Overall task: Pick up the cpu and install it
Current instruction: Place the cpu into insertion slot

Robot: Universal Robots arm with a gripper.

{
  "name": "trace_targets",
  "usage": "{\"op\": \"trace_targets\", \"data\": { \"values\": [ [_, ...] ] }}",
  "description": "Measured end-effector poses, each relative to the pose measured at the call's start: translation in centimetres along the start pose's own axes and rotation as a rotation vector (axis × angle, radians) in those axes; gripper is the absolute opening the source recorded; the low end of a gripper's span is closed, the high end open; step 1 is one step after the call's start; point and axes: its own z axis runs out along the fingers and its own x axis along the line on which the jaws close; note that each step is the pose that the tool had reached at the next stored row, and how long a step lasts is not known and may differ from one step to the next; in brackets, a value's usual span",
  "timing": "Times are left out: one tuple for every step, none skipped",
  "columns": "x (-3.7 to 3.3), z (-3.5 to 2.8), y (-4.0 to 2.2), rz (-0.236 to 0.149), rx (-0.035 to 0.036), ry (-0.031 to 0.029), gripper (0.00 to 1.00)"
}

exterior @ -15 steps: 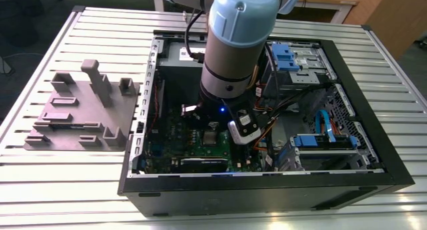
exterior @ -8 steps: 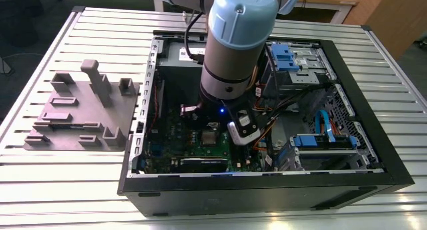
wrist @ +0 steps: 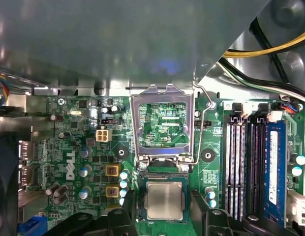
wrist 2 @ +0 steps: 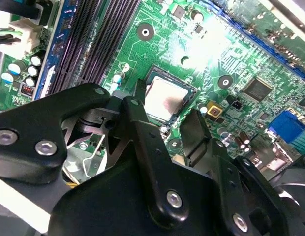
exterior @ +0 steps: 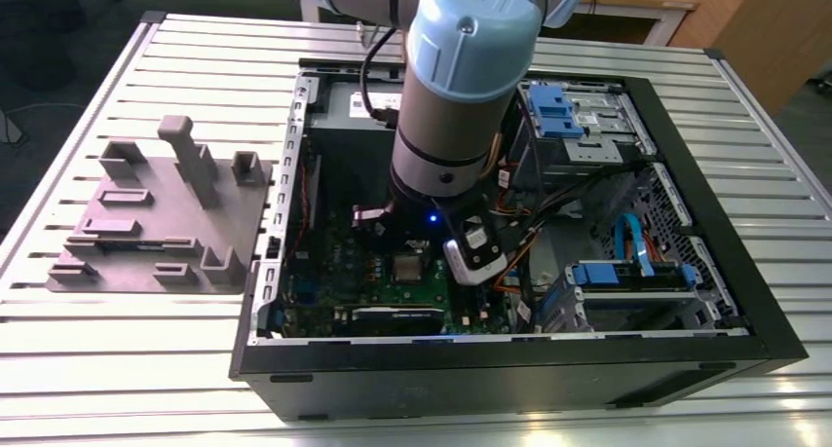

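Note:
The cpu (wrist: 164, 200), a small silvery square chip, lies flat in the motherboard socket (wrist: 141, 196). The socket's metal load frame (wrist: 162, 120) is tilted up and its lever (wrist: 204, 98) is raised. My gripper (wrist: 163, 212) is open, with its black fingers (wrist: 199, 209) standing on either side of the chip and a small gap on each side. In the second wrist view the cpu (wrist 2: 165, 98) shows between the same fingers (wrist 2: 142, 118) of the gripper (wrist 2: 166, 105). In the exterior view the arm (exterior: 449, 126) reaches down into the open computer case (exterior: 520, 369), just above the cpu (exterior: 408, 267).
Memory slots (wrist: 246, 167) run beside the socket, and capacitors (wrist: 124, 179) stand close to its other side. Cables (wrist: 270, 49) and a metal shelf (wrist: 118, 44) hang above the board. A grey moulded plate (exterior: 156, 223) lies on the slatted table at the exterior view's left.

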Motion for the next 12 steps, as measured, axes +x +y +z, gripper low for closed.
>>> {"op": "trace_targets", "data": {
  "values": [
    [-0.01,0.06,0.00,0.000,-0.0002,-0.0001,0.55],
    [-0.01,0.11,0.00,0.000,-0.0001,0.0000,0.55],
    [-0.02,0.16,0.00,0.000,-0.0001,-0.0001,0.55],
    [-0.02,0.22,0.00,0.000,-0.0002,-0.0001,0.55],
    [-0.04,0.48,-0.01,0.000,-0.0002,-0.0001,0.55],
    [-0.04,0.55,-0.01,0.000,-0.0002,-0.0001,0.55],
    [-0.04,0.59,-0.01,0.000,-0.0001,0.0000,0.55],
    [-0.04,0.59,-0.01,0.000,0.0000,0.0000,0.55],
    [-0.04,0.60,-0.01,0.000,-0.0001,0.0000,0.55],
    [-0.05,0.60,-0.01,0.000,-0.0001,-0.0002,0.54],
    [-0.07,0.60,-0.01,-0.001,-0.0003,-0.0006,0.47],
    [-0.07,0.60,-0.01,-0.001,-0.0006,0.0001,0.47]
  ]
}}
